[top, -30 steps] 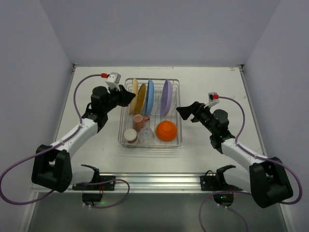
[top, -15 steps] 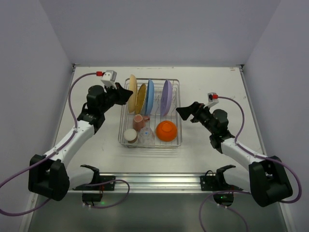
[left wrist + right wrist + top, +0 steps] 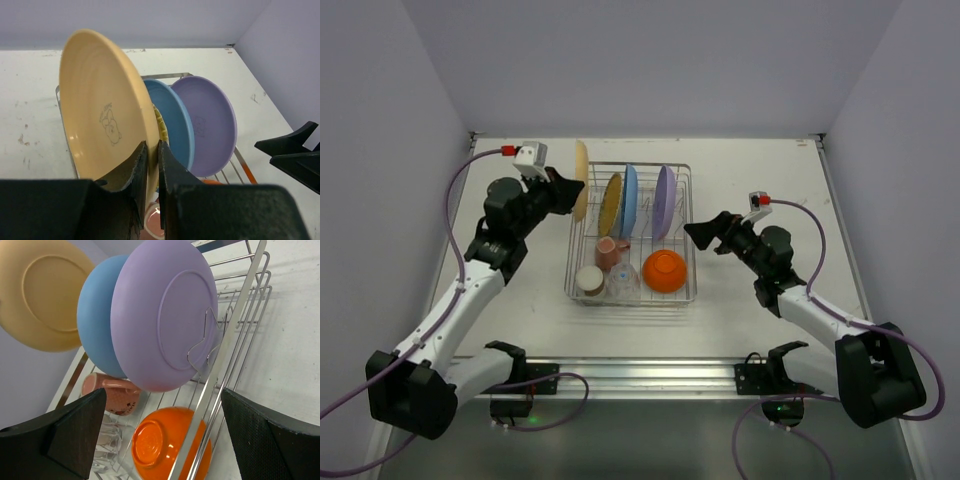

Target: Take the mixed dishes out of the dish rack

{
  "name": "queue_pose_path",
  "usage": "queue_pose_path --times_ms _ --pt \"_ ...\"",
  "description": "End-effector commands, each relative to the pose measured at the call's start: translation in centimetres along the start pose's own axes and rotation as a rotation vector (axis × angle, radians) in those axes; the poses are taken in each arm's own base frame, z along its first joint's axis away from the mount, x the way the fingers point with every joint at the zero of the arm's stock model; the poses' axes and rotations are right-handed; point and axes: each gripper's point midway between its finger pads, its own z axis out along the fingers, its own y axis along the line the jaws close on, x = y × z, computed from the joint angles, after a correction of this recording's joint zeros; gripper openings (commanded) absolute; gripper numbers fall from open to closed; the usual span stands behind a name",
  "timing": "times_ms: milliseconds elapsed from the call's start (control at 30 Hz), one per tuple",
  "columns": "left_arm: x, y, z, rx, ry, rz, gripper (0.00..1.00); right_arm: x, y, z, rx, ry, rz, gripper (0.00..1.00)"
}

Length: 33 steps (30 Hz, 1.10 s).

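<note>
My left gripper [image 3: 566, 187] [image 3: 151, 150] is shut on the rim of the tan plate [image 3: 580, 178] [image 3: 102, 120] and holds it upright, lifted above the back left corner of the dish rack [image 3: 630, 298]. In the rack stand the yellow plate [image 3: 611, 204], the light-blue plate [image 3: 631, 199] [image 3: 97, 320] and the lavender plate [image 3: 665, 200] [image 3: 165, 315]. The pink mug [image 3: 611, 250] [image 3: 111, 391], cream cup [image 3: 590, 281], clear glass [image 3: 624, 280] and upturned orange bowl [image 3: 665, 270] [image 3: 167, 442] sit in the front. My right gripper [image 3: 698, 232] is open and empty, just right of the rack.
The white table [image 3: 770, 180] has bare room left and right of the rack. Grey walls close in the back and both sides. A metal rail [image 3: 640, 375] runs along the near edge.
My left gripper has lifted the tan plate up out of the rack's prongs and moved it back and left. The right arm has not moved.
</note>
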Motion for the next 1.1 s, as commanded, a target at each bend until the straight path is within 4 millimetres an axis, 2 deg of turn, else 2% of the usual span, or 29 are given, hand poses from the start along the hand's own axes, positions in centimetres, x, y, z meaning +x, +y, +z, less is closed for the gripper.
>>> queue_pose_path --times_ms 0,467,667,800,967,1067 --pt "-5.4 -0.3 -1.6 -0.043 -0.159 0.063 0.0 -1.8 1.9 0.4 -0.065 -0.04 -0.043 0.99" --pt "-6.1 1.5 -3.9 -0.164 -0.22 0.062 0.0 -1.9 2.0 0.3 -0.067 -0.044 -0.049 0.99" --pt "-5.4 4.8 -4.9 -0.348 -0.244 0.001 0.0 -1.9 2.0 0.2 -0.069 -0.046 -0.05 0.99" --pt "-4.2 8.2 -5.8 -0.529 -0.254 -0.053 0.0 -1.9 2.0 0.2 -0.069 -0.046 -0.05 0.99" --pt "-3.1 9.9 -5.4 -0.611 -0.238 -0.058 0.0 -1.9 2.1 0.1 -0.072 -0.045 -0.049 0.99" --pt "-3.3 10.8 -4.8 -0.658 -0.232 -0.045 0.0 -1.9 2.1 0.1 -0.071 -0.046 -0.05 0.99"
